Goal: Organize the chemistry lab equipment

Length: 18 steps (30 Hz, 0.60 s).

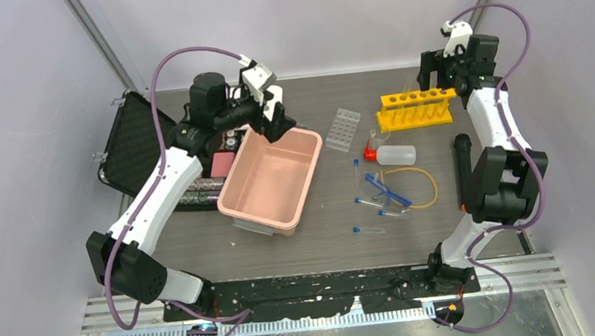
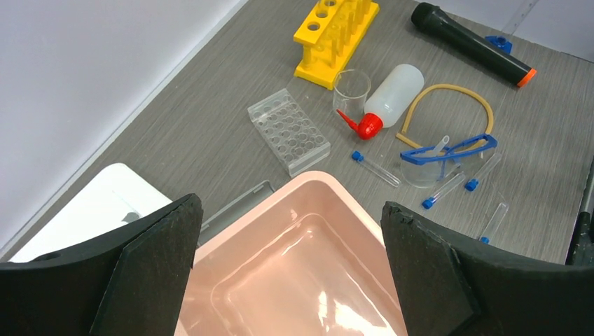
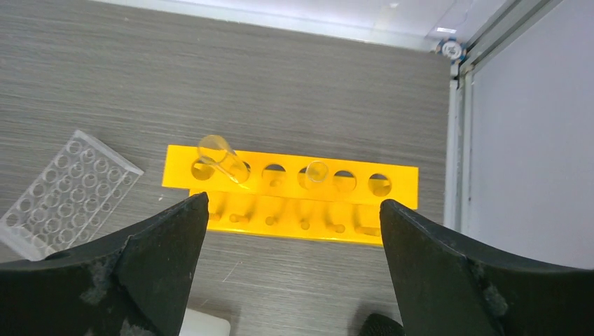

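Note:
My left gripper [image 1: 274, 127] is open and empty, hanging over the far corner of the pink tub [image 1: 235, 191], as the left wrist view [image 2: 291, 208] also shows. My right gripper [image 1: 437, 81] is open and empty above the yellow tube rack [image 1: 417, 110], which holds two clear tubes [image 3: 220, 159]. Between the arms lie the clear tube tray [image 1: 342, 127], the white red-capped squeeze bottle [image 1: 395, 155], a small clear cup-like vessel [image 1: 378, 136], the blue safety glasses [image 1: 385, 189], the yellow tubing [image 1: 427, 183] and several blue-capped test tubes [image 1: 369, 229].
An open black case [image 1: 126, 146] lies at the far left with dark items beside it. A black flashlight [image 1: 463, 166] lies right of the tubing. A white lid [image 2: 91, 203] sits beside the tub. The back wall runs close behind the rack.

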{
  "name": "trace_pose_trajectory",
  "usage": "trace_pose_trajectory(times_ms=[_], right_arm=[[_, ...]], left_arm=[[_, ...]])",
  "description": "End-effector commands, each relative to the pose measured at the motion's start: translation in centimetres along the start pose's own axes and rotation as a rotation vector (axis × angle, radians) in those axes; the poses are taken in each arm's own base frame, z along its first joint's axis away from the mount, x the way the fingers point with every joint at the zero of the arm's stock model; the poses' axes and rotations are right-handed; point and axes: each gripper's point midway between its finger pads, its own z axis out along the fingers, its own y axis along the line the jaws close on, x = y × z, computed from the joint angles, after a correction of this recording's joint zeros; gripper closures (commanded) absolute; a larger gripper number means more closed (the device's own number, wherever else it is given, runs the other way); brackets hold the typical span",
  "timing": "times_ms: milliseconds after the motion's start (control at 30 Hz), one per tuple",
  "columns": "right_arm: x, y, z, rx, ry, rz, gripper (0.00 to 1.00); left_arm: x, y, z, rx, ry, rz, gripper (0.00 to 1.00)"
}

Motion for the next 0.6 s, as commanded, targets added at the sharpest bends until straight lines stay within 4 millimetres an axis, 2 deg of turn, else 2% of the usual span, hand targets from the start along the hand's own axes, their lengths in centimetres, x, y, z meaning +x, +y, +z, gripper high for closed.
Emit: trace_pose_trajectory(times_ms=[0, 100, 200, 300, 400, 433, 500, 533, 567], right_arm=[[-4.2, 1.2, -4.4, -0.046, -0.057, -0.058, 0.03], [-5.2, 3.1, -6.3, -0.128, -0.075, -0.083, 0.03], [-4.7, 5.3, -7.7, -0.208, -0.03, -0.102, 0.03], [-3.1, 8.4, -8.8, -0.31, 0.036, -0.168, 0.05], [-1.0, 12.1, -9.0, -0.401, 0.107, -0.257, 0.06], [-0.3, 12.8, -8.9, -0.41, 0.133, -0.289, 0.07], [0.9, 15.1, -8.2, -0.447, 0.166, -0.34, 0.1], [1.1, 17.0, -8.1, -0.48, 0.17, -0.372, 0.1], [1.6, 17.5, -7.5, -0.485, 0.188, -0.397, 0.11]], left_arm=[[-0.8, 1.3, -0.3, -0.046, 0.062, -0.032, 0.01], [-0.3, 1.5, -0.4, -0.049, 0.137, -0.077, 0.01], [0.5, 1.4, -0.5, -0.05, 0.16, -0.091, 0.01], [1.2, 1.4, -0.5, -0.054, 0.165, -0.088, 0.01], [1.8, 1.5, -0.5, -0.062, 0.181, -0.093, 0.01], [2.0, 1.5, -0.5, -0.063, 0.187, -0.097, 0.01], [2.2, 1.6, -0.5, -0.068, 0.19, -0.105, 0.01], [2.2, 1.6, -0.5, -0.069, 0.192, -0.108, 0.01], [2.3, 1.5, -0.6, -0.068, 0.194, -0.108, 0.01]])
